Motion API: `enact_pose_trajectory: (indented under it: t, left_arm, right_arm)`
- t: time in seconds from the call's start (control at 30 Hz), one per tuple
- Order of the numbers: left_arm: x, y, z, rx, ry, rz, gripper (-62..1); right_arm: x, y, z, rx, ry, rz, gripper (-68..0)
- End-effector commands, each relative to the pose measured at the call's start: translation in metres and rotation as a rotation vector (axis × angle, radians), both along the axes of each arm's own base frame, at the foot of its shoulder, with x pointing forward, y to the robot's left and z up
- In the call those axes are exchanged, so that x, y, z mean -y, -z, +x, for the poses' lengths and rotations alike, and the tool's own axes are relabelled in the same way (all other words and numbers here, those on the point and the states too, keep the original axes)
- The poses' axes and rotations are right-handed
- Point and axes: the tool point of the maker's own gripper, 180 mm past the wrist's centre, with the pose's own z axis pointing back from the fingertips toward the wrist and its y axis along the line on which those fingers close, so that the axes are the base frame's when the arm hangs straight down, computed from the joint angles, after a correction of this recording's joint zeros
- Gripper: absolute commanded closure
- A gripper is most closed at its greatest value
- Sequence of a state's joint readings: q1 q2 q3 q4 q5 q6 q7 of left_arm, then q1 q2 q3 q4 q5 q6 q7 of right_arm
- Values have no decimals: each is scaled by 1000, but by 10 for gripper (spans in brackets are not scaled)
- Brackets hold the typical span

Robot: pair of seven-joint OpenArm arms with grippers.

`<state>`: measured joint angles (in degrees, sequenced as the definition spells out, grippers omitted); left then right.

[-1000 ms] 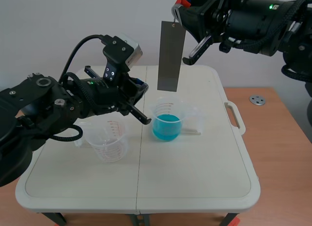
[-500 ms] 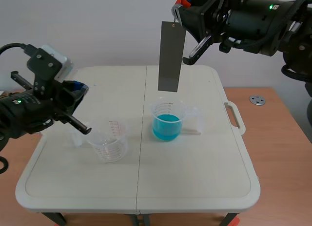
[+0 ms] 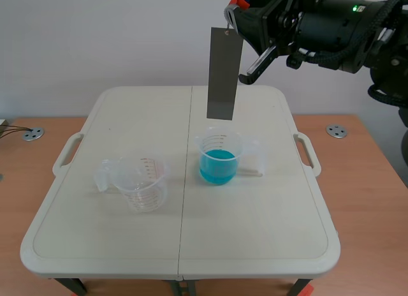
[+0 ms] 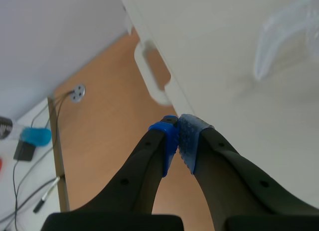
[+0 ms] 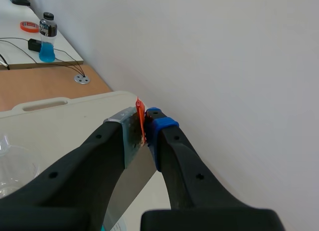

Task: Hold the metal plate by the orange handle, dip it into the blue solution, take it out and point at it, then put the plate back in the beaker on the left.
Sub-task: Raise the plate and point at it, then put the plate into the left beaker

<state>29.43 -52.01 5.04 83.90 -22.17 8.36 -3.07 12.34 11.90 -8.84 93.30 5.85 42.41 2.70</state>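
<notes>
**A:** Where is the metal plate [image 3: 222,73]?

**B:** It hangs upright in the air under the right gripper [image 3: 234,14], high over the table [image 3: 255,245]. Its lower edge is above the beaker of blue solution [image 3: 218,157], apart from the rim and out of the liquid.

**A:** How does the gripper hold it?

**B:** Its two fingers are pressed together on the orange handle [image 5: 140,116] at the plate's top end. The handle is pinched between the pads, and the grey sheet drops away below the fingertips.

**A:** And the empty beaker [image 3: 141,183]?

**B:** It stands on the table to the left of the blue one, well apart from the plate, with its handle turned to the left.

**A:** What about the left gripper [image 4: 178,135]?

**B:** Its blue pads meet with nothing between them. It hangs to the left of the table's edge and the carrying slot, and the empty beaker's clear handle is ahead of it.
</notes>
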Motion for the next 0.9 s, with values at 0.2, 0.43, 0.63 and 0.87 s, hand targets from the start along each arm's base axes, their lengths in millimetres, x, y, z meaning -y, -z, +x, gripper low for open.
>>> enact_pose_trajectory:
  t: [0.2,0.43,0.63,0.87]
  left_arm:
    - [3,40,-61,-157,-41,-45,-12]
    - [14,66,-107,-256,-110,-112,-12]
    - [22,79,-136,-314,-140,-134,-12]
    - [26,86,-160,-365,-161,-152,-12]
  right_arm:
    - [-2,-23,-3,51,-27,48,-13]
    - [-3,-26,-5,49,-36,71,-13]
    - [-12,-27,-7,51,-63,69,-13]
    - [-27,-31,-12,55,-110,81,-13]
